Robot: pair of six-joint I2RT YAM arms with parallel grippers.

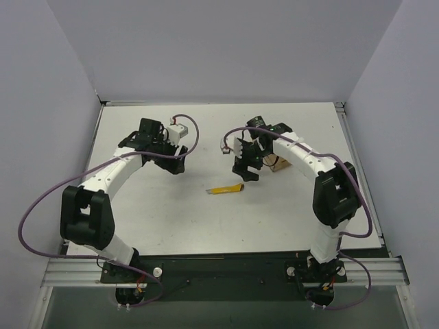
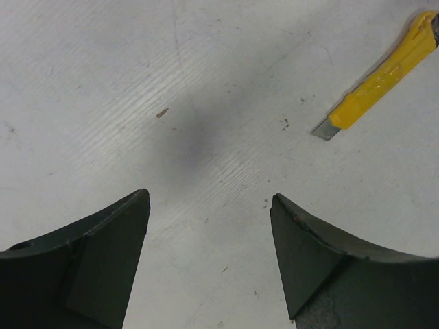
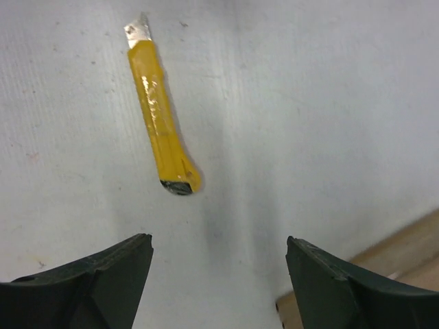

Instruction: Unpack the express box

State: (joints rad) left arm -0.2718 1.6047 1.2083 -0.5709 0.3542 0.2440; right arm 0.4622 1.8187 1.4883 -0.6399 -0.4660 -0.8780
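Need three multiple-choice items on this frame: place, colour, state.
1. Where on the table does the utility knife lie? A far left corner; B near right corner; C around the middle.
2. Its handle is: A red; B yellow; C blue.
3. The right gripper is: A open and empty; B shut on the utility knife; C shut on nothing.
Answers: 1 C, the top view shows it lying mid-table. 2 B, both wrist views show a yellow handle. 3 A, its fingers stand apart over bare table.
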